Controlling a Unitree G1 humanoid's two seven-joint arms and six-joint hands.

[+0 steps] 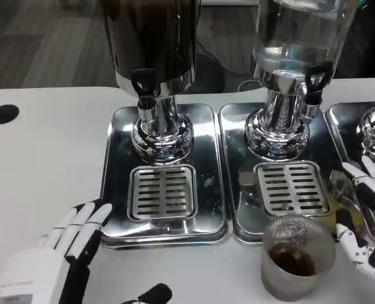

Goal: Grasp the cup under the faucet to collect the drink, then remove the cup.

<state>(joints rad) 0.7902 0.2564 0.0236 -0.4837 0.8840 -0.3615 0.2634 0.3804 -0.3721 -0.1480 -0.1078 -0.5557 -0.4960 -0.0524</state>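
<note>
White counter (42, 164), grey carpet behind. Mirror-steel trays (118, 215), slotted grates. Ribbed clear cup (296, 258) holds dark drink. Left hand's fingers (80, 228) released, grasping nothing; right hand grasping a second clear cup, yellow drink inside.

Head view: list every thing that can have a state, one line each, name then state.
cup: upright on the table in front of the trays, brown drink in its bottom, not under a faucet.
dark dispenser: holds dark liquid; no stream under its faucet.
clear dispenser: see-through body; no stream under its faucet.
left drip grate: bare.
right drip grate: bare.
left hand: open, holding nothing.
right hand: gripping a second clear cup, with yellow drink, beside the first.
</note>
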